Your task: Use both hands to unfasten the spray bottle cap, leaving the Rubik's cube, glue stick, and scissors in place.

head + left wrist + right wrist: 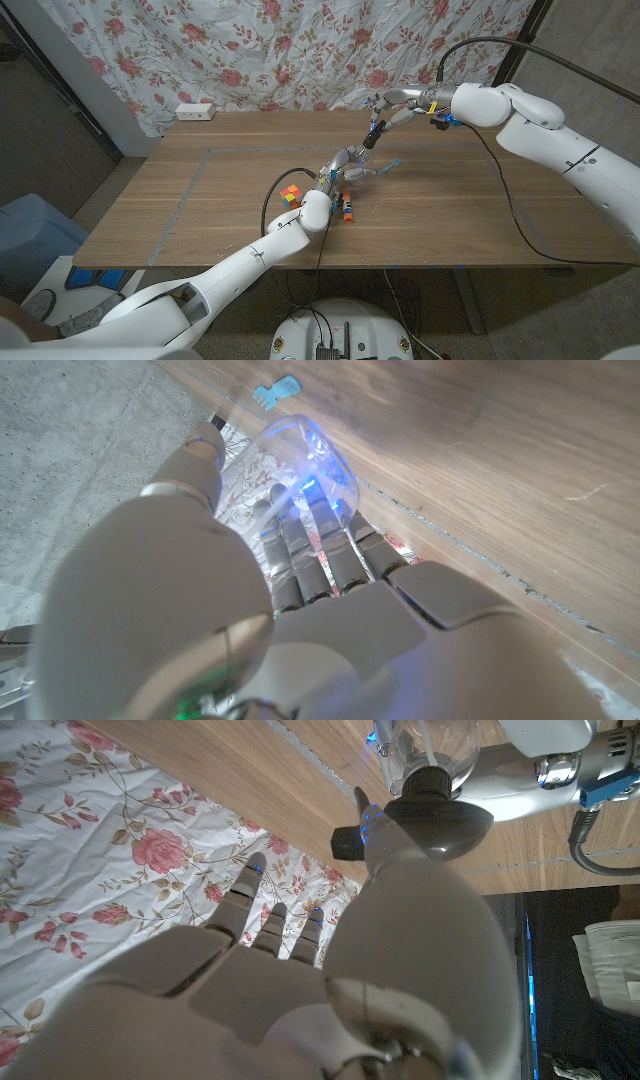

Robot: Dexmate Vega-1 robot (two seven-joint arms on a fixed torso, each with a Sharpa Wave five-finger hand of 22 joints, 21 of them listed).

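Note:
My left hand grips a clear spray bottle above the table's middle and holds it tilted, neck toward the far right. In the left wrist view the fingers wrap the see-through bottle. My right hand reaches down from the far side and pinches the black spray cap. The right wrist view has my thumb against the cap's black collar and nozzle, with the bottle beyond. A Rubik's cube, a glue stick and blue-handled scissors lie on the table.
A white power strip lies at the table's far left edge, in front of a floral curtain. A black cable loops over the wood beside the cube. Thin tape lines mark a rectangle on the table.

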